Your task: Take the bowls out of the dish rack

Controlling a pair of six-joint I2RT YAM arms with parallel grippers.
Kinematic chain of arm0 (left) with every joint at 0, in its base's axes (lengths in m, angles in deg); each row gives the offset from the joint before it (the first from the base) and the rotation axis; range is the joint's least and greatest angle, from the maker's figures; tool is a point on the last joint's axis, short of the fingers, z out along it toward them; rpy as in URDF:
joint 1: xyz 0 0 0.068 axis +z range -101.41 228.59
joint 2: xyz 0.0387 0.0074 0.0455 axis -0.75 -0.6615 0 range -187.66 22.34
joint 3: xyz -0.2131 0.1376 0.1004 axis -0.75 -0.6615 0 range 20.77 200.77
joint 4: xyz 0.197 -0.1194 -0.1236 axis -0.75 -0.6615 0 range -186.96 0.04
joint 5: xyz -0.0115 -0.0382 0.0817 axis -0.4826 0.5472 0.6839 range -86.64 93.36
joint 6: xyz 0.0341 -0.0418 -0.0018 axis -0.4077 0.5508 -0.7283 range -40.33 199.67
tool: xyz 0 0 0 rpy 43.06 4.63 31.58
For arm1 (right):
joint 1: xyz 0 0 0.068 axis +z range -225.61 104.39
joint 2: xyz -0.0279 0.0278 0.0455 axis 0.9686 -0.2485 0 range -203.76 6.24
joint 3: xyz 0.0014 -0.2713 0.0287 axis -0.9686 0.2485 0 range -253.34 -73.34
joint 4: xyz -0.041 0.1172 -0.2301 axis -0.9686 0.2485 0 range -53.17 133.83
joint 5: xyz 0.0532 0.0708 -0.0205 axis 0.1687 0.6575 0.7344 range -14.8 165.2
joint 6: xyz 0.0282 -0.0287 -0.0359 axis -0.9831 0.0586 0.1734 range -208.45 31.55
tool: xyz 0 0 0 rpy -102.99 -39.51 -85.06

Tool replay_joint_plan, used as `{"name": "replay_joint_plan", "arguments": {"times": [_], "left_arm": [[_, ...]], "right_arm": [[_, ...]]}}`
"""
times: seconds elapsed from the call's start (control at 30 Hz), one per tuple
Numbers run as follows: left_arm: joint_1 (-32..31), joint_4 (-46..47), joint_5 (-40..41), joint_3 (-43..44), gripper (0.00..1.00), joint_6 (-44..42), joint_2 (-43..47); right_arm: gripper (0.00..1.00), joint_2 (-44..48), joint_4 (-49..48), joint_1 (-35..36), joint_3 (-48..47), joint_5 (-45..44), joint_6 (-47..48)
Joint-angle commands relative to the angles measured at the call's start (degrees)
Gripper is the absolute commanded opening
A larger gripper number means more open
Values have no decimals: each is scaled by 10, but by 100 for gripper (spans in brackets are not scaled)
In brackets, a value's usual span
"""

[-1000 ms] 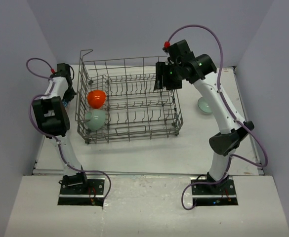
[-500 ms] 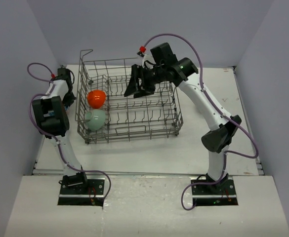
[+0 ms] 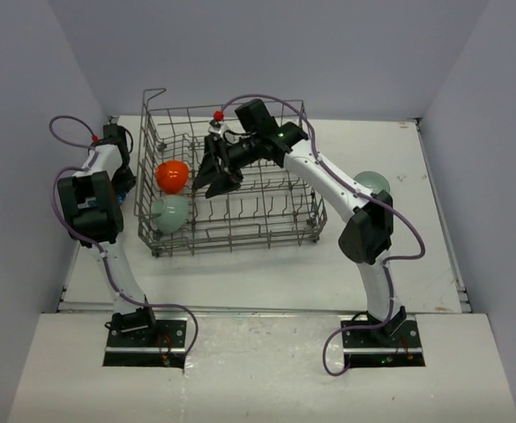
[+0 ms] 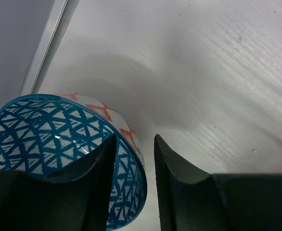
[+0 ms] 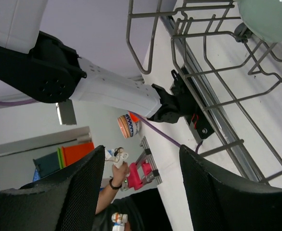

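The wire dish rack [image 3: 249, 231] stands mid-table. An orange bowl [image 3: 171, 175] and a mint-green bowl [image 3: 171, 212] sit in its left end. My right gripper [image 3: 215, 179] hangs open and empty over the rack, just right of the orange bowl; in the right wrist view [image 5: 141, 159] the mint bowl [image 5: 271, 17] is at the top right. A second mint bowl [image 3: 370, 183] lies on the table right of the rack. My left gripper [image 4: 133, 144] is open left of the rack, its fingers either side of the rim of a blue-and-red patterned bowl [image 4: 44, 130] resting on the table.
The left table edge and its rail [image 4: 44, 45] run close beside the patterned bowl. The rack's tall wire handle [image 3: 154, 92] rises at its far left corner. Grey walls enclose the table on three sides.
My right arm has swung left from the rack's far right corner to above its left half, near the orange bowl. The left arm has lowered slightly and its gripper has begun to open.
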State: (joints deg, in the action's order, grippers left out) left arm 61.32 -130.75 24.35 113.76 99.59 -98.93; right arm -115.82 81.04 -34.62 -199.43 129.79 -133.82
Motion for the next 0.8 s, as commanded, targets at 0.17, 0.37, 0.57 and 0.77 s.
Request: {"name": "replay_joint_plan", "arguments": {"times": [0.17, 0.37, 0.57, 0.77], "left_arm": [[5, 7, -29, 5, 52, 6, 36], [5, -12, -66, 45, 58, 17, 60], [5, -24, -108, 87, 63, 42, 80], [5, -18, -141, 84, 64, 60, 111]], "right_arm": [[67, -55, -100, 33, -19, 19, -7], [73, -91, -141, 40, -19, -37, 12], [79, -124, -163, 40, -9, -98, 28], [80, -175, -134, 39, -72, -136, 25]]}}
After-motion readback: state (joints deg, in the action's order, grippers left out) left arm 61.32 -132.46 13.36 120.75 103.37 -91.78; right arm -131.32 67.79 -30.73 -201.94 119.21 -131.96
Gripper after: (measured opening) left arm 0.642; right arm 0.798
